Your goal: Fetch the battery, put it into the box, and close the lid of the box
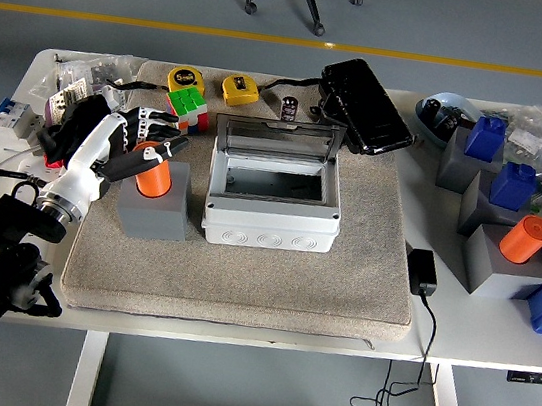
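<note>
— From where I stand, the white bench with the grey felt mat is all set out, but how much is done?

— Very little, I think. The pale grey plastic box sits in the middle of the mat, its clear hinged lid standing up open, and the inside looks empty.

— And the battery?

— If the short orange cylinder is the battery, it stands upright in the grey block holder, just left of the box. The left hand is at its top, dark fingers open around the upper part; it does not grip it yet, and the cylinder is not lifted out yet.

— So what is left?

— Nearly everything: pull it out, carry it to the right over the box wall, set it inside, then fold the lid down. The right hand I do not see at all.
</note>
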You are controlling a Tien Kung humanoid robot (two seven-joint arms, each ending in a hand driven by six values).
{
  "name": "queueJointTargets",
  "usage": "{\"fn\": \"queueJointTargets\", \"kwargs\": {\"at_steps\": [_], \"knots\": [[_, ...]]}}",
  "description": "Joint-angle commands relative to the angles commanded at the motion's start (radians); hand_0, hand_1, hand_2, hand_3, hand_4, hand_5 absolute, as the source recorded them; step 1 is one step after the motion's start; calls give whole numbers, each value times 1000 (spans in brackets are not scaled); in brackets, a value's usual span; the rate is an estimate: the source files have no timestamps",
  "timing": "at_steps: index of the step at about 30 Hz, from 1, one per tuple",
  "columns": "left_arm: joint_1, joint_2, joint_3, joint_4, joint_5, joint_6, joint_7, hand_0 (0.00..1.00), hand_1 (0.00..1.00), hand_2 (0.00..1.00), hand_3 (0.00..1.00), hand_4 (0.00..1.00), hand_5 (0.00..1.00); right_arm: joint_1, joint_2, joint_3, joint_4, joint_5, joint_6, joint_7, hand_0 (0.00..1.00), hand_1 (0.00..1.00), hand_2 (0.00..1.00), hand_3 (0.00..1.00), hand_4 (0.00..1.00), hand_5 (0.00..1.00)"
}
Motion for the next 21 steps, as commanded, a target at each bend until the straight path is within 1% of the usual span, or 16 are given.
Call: {"fn": "queueJointTargets", "kwargs": {"at_steps": [2,3,8,9,12,14,15,20,21], "knots": [[-1,-2,6,4,-6,-1,-6,778,731,657,641,998,344,0,0,0,0,0,0,0,609,636,614,565,912,474],[-3,-3,12,9,-14,-1,-14,764,723,641,618,998,285,0,-1,0,0,1,0,0,609,636,614,567,912,473],[-7,-12,40,26,-47,5,-53,764,723,641,618,998,285,0,-1,-1,-1,1,0,-1,609,636,614,567,912,473],[-7,-14,44,29,-53,6,-58,758,704,627,601,998,263,1,-1,-1,-1,1,0,-1,608,636,614,566,911,472],[-9,-17,53,33,-62,7,-69,758,704,627,601,998,263,1,-1,-1,0,0,0,0,608,636,614,566,911,472],[-12,-20,59,40,-70,1,-71,758,704,627,601,998,263,1,0,-2,1,0,0,0,608,636,614,566,911,472],[-13,-22,63,45,-75,1,-75,722,688,613,592,998,182,1,0,-3,0,0,0,-1,607,635,613,565,910,470],[-17,-26,69,58,-95,8,-89,722,688,613,592,998,182,2,-1,-3,0,0,-1,-1,607,635,613,565,910,470],[-19,-27,72,64,-107,11,-96,696,647,576,587,998,110,2,-1,-4,0,0,0,-1,608,635,613,566,910,469]]}}
